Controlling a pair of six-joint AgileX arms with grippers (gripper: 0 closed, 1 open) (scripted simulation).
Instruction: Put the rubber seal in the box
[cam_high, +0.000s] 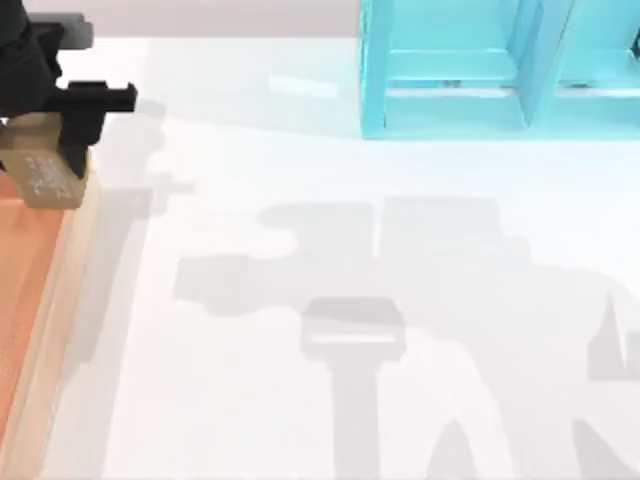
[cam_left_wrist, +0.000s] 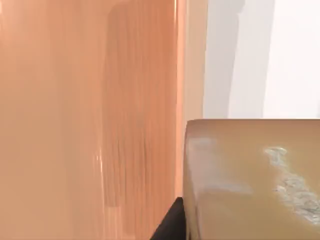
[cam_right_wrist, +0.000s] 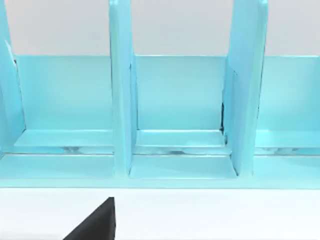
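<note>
The left hand (cam_high: 45, 135) is clenched on the rubber seal (cam_high: 42, 165), held over the pale rim of the box (cam_high: 62, 290); the block looks light, firm, and best gripped across flat opposite faces.

I see a white table (cam_high: 400, 300) carrying grey shadows; a turquoise shelf frame (cam_high: 480, 70) stands upper right.
</note>
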